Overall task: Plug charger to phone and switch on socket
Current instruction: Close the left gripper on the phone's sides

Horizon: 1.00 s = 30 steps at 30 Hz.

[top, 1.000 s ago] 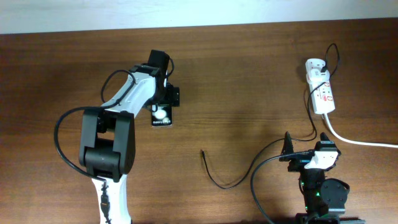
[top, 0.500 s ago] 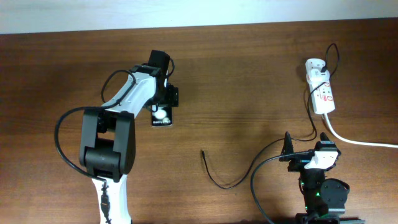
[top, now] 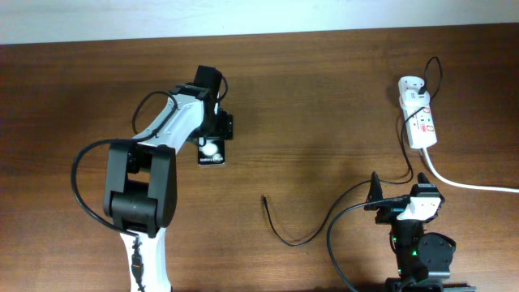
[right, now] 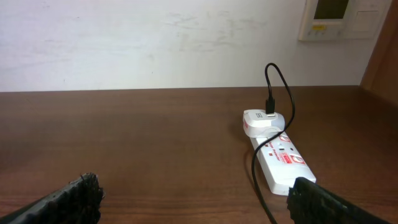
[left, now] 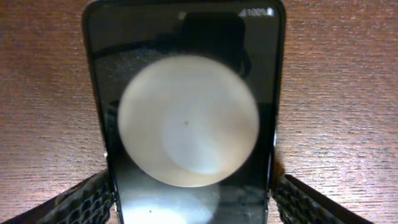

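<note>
The black phone lies face up on the brown table, left of centre. It fills the left wrist view, with a large white round spot on its glossy face. My left gripper sits over its far end, one finger against each long edge. The charger's thin black cable lies loose at centre right, its plug tip free on the table. It runs up to the white socket, also in the right wrist view. My right gripper is wide open and empty, near the front edge.
The socket's thick white cord runs off the right edge. A white adapter holds the cable at the strip's far end. A pale wall with a wall panel stands behind the table.
</note>
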### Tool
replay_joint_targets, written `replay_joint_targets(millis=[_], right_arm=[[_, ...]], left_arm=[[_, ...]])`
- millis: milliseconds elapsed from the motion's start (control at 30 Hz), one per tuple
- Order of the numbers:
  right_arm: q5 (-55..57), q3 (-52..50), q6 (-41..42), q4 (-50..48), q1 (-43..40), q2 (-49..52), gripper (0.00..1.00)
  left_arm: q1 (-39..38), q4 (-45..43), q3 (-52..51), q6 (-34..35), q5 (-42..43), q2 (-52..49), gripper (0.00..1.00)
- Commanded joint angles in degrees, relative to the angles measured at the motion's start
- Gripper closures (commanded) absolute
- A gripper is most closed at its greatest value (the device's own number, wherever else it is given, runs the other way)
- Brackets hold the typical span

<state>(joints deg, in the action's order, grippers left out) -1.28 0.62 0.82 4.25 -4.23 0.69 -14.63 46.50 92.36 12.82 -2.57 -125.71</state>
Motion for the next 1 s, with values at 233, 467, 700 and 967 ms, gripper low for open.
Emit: replay_joint_targets(millis=[233,467,700,967], right_arm=[[0.5,-0.3,-0.3,0.3,0.5,-0.3,0.01],[0.5,-0.3,-0.3,0.3,0.5,-0.3,0.01],[0.5,-0.3,-0.3,0.3,0.5,-0.3,0.02],[0.5,-0.3,-0.3,0.3,0.5,-0.3,0.01]], left_arm=[[-0.3,0.7,-0.5,-0.7,0.5,-5.2,0.07],[-0.3,1.2,-0.5,-0.6,1.4,-5.2,0.08],[-0.2,1.6,-0.5,-0.2,4.0,-5.2,0.03],[-0.2,1.6,-0.5,-0.2,4.5,-5.2,0.13]])
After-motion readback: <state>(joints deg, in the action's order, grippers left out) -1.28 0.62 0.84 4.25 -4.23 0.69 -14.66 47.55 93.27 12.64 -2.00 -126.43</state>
